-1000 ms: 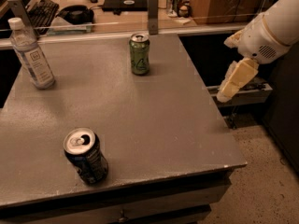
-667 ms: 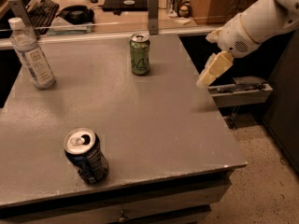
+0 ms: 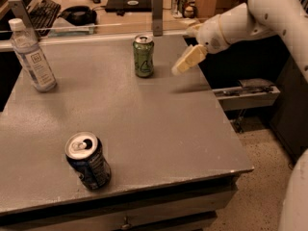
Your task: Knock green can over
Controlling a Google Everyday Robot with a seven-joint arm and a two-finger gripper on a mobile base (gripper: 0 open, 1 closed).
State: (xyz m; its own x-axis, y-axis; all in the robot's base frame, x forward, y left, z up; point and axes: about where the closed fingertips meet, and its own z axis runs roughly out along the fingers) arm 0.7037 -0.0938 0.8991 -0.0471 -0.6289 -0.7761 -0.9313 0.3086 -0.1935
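- The green can [image 3: 143, 57] stands upright near the far edge of the grey table [image 3: 159, 129], silver top up, nothing leaning on it.
- So the knock itself is not done. From where I stand, the can shows no tilt at all.
- The gripper [image 3: 181, 66] hangs in the air just to the right of the can, at about the height of the can's body. A gap shows between the two, so there is no contact.
- It has hold of nothing. It is open; it reads as two pale fingers spread wide apart, pointing down and toward the can.
- The white arm [image 3: 250, 18] reaches in from the right side of the room, over the table's right edge.
- What seems left: close that last gap sideways and push the can until it topples, most likely to the left.
- A dark blue can [image 3: 88, 160] sits near the front edge and a water bottle [image 3: 32, 57] at the far left. Both are well apart from the green one, so I would not expect them to get in the way.
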